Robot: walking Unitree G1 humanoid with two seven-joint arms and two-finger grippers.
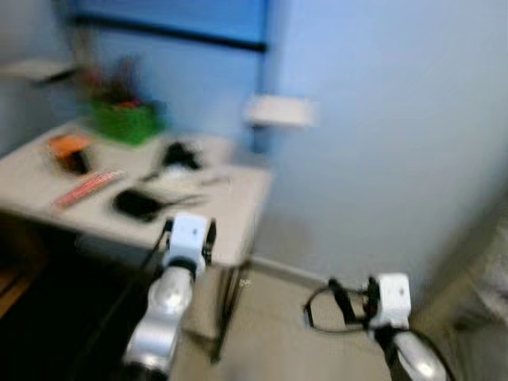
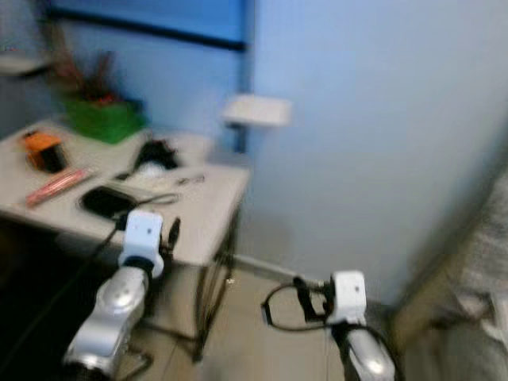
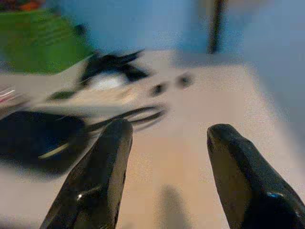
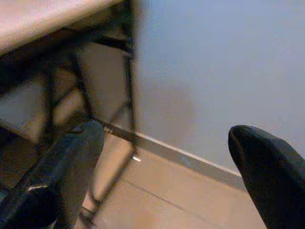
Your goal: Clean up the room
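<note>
Facing a pale rectangular worktop [image 1: 230,214] against a blue wall, we hold our left claw [image 3: 164,143] wide and empty above its near edge, while our right claw [image 4: 167,157], also wide and empty, hangs over the tiled floor [image 1: 270,333]. The clutter sits ahead: a flat black pouch [image 1: 136,204], tangled black cables [image 1: 179,155], a green basket [image 1: 123,121]. Blur suggests motion, so a reach now could miss or sweep things off.

Blue wall [image 1: 381,151], beige desk [image 1: 230,214]
Bright green box [image 1: 123,121], flat black pouch [image 1: 136,204], orange-red strip [image 1: 86,188], small orange thing [image 1: 68,144].
</note>
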